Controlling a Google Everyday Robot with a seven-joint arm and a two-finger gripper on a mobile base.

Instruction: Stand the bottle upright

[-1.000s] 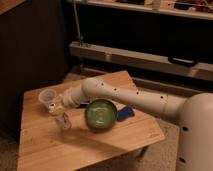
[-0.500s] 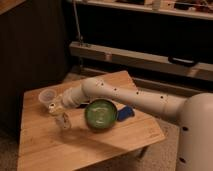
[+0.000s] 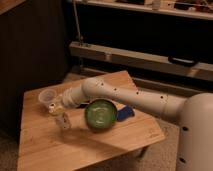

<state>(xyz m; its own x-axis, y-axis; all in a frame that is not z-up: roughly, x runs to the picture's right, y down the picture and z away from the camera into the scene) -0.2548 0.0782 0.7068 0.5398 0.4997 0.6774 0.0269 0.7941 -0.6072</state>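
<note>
Currently the tool (image 3: 56, 106) hovers beside the bottle (image 3: 64, 120) on the table (image 3: 45, 150); its grip I cannot tell.

Light wood table (image 3: 100, 147) w/ faint grain stripes, lower left of frame. Mid-frame bowl (image 3: 101, 114): bright green, paler inside. Small blue item (image 3: 127, 112) at its right edge. The bottle (image 3: 63, 120): clear, colourless, pale glints. The cup (image 3: 47, 95): clear, whitish rim. White arm (image 3: 135, 97) w/ row of small dark dots; gripper (image 3: 55, 106), left of centre betw. cup & bottle, pale grey-white.
</note>
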